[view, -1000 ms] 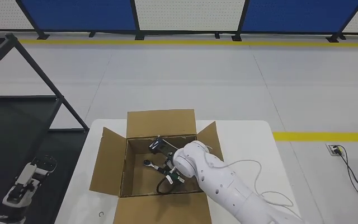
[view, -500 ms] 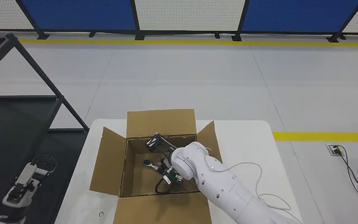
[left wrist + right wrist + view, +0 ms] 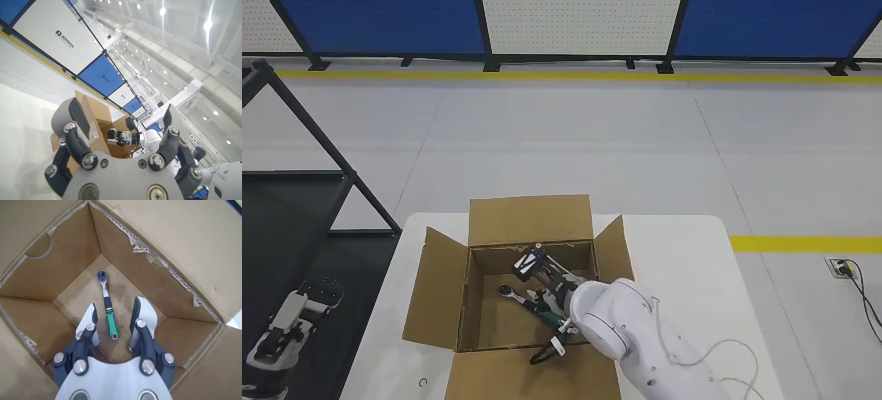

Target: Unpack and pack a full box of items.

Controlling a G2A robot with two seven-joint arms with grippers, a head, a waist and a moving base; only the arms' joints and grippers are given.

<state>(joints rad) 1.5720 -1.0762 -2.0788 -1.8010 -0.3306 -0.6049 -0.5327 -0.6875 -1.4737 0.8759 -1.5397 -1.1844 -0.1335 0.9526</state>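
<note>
Right tool (image 3: 115, 303) spread above a ratchet wrench (image 3: 108, 311) in the box (image 3: 530, 218).
Box stands on the tabletop (image 3: 682, 260), lower centre of the top view; wrench lies flat on its floor, untouched. Left tool (image 3: 122, 106) also spread wide, holding nothing.

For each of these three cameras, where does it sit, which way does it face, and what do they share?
Top view: above the arms, facing down at the table and open box; right arm inside.
Left wrist view: beside the table, tilted up at the ceiling; left gripper, fingers open.
Right wrist view: at the box's mouth, facing a wrench on its floor; right gripper, fingers open.
All three show the box.
</note>
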